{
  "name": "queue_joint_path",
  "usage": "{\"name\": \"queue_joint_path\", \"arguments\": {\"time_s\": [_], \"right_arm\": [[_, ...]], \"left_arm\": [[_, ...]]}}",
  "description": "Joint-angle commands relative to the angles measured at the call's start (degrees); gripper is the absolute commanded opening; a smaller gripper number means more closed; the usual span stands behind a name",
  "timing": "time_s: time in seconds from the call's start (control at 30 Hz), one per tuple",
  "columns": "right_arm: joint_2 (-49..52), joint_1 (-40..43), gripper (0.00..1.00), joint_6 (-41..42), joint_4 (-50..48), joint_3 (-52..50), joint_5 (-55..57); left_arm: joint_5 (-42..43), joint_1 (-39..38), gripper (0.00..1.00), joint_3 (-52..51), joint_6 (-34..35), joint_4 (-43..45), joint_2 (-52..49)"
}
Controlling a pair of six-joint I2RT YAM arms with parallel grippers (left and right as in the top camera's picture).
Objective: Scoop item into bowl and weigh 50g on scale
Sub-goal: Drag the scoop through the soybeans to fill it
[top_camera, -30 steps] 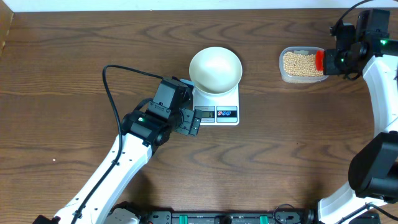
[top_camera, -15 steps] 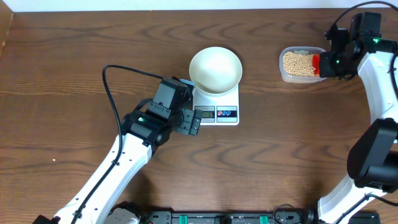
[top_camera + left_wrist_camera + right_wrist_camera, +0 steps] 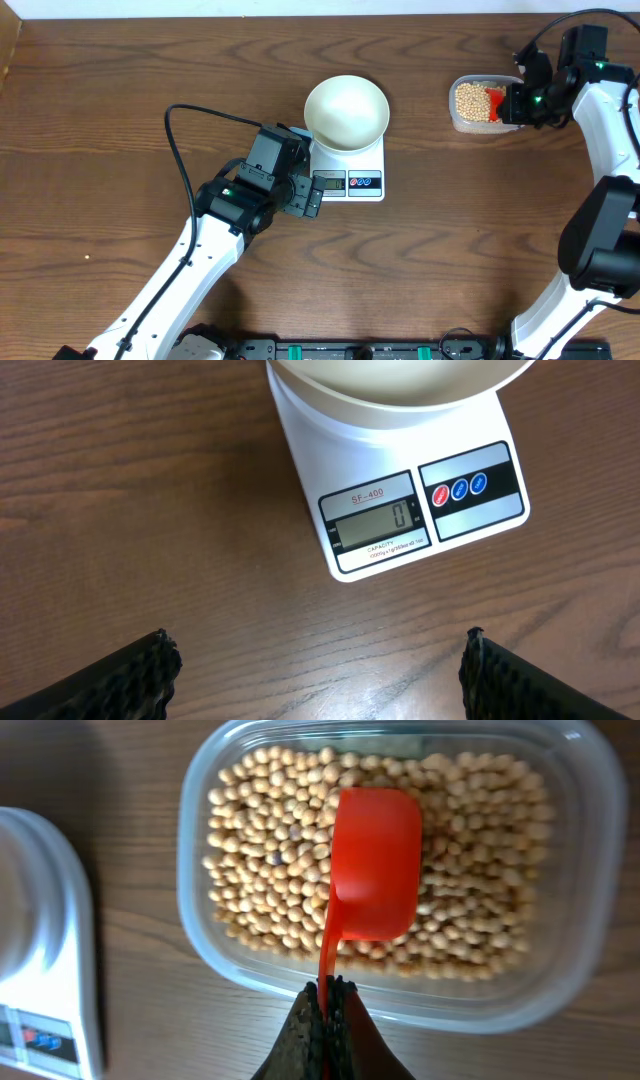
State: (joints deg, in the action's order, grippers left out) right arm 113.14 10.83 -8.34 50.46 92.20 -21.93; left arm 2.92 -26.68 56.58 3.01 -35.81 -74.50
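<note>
The white bowl (image 3: 346, 112) sits empty on the white scale (image 3: 358, 178); its rim (image 3: 400, 390) shows in the left wrist view, and the scale's display (image 3: 378, 522) reads 0. Tan beans (image 3: 470, 101) fill a clear plastic tub (image 3: 456, 118) at the right. My right gripper (image 3: 328, 992) is shut on the handle of a red scoop (image 3: 375, 860), whose cup hangs over the beans (image 3: 270, 840) inside the tub (image 3: 590, 880). My left gripper (image 3: 318, 670) is open and empty over bare table just in front of the scale.
The scale's edge (image 3: 40, 920) shows at the left of the right wrist view. The left arm's black cable (image 3: 185, 150) loops over the table left of the scale. The table's far edge (image 3: 300, 12) runs along the top.
My right gripper has moved left with the red scoop, bringing its cup from the tub's right edge to over the beans. The left arm has not moved.
</note>
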Motion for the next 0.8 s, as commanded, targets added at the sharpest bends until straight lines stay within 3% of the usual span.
{"name": "queue_joint_path", "arguments": {"time_s": [0.0,0.33,0.77], "right_arm": [[1.70,1.18,0.01,1.27,0.31,0.57,-9.25],[5.92,9.64,0.01,0.83,0.26,0.57,-25.77],[8.90,13.16,0.01,-0.33,-0.24,0.59,-38.14]], "left_arm": [[0.13,0.24,0.92,-1.07,0.04,-0.17,-0.11],[0.13,0.24,0.92,-1.09,0.04,-0.15,-0.11],[0.13,0.24,0.92,-1.07,0.04,-0.15,-0.11]]}}
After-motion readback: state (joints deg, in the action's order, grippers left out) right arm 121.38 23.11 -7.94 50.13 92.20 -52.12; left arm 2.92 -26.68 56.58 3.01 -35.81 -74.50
